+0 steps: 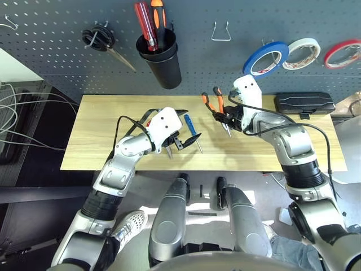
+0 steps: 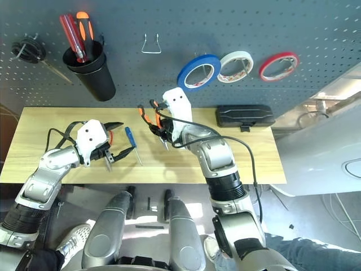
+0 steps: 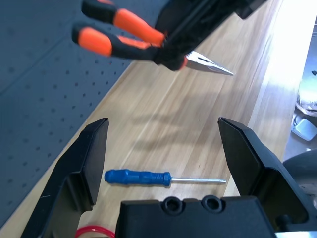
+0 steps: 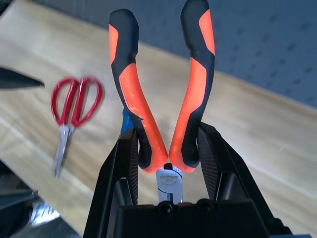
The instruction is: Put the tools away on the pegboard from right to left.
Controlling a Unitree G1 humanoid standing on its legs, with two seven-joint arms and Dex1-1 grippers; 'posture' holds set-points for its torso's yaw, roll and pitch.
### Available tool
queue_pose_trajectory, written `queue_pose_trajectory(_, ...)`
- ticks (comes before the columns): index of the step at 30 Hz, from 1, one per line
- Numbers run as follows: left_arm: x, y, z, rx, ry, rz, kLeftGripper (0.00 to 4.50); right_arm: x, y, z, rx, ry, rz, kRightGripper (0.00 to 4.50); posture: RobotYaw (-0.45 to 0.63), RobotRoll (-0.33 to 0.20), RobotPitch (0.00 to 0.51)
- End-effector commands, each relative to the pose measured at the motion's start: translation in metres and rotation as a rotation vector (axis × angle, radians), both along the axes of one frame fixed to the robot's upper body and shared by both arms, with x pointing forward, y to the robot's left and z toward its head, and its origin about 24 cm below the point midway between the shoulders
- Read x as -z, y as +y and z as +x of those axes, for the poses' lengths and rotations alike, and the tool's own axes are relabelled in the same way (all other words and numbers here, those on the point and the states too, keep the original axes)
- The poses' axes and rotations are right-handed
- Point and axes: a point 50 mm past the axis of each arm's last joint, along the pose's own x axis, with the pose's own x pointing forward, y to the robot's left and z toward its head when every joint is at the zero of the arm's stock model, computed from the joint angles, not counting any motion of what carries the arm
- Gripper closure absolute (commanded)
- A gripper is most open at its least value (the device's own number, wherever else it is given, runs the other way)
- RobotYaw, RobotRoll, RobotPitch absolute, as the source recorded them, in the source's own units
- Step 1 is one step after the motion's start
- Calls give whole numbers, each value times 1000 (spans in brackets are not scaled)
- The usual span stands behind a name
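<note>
R hand (image 4: 166, 163) clamped on pliers (image 4: 163, 94), held above bench (image 1: 113, 107), handles toward pegboard (image 1: 51, 51). L hand (image 3: 163, 148) spread wide, empty, over blue screwdriver (image 3: 141, 176). Scissors (image 4: 72, 111) on bench beside screwdriver.

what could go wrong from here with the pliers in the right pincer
1. The right pincer clamps the pliers low on the handles near the pivot, so they may twist or slip on the way to the hook.
2. The handles are spread apart; they may miss the hook or bump the blue tape ring hanging beside it.
3. The open left pincer hovers over the screwdriver, close to the pliers' path.
</note>
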Motion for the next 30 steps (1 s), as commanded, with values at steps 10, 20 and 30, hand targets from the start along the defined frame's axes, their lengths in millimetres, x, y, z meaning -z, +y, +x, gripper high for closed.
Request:
queue_pose_trajectory(10, -1, -3, 2, 23, -12, -20, 0, -41, 1, 9, -73, -219, 87, 2622, 170, 0, 285)
queue_pose_trajectory(20, -4, -3, 4, 31, -19, -20, 0, -88, 12, 0, -174, -393, 183, 2622, 163, 0, 281)
queue_pose_trajectory(30, -10, -7, 7, 39, -34, -57, 0, -147, 23, -6, -193, -547, 327, 2622, 159, 0, 279)
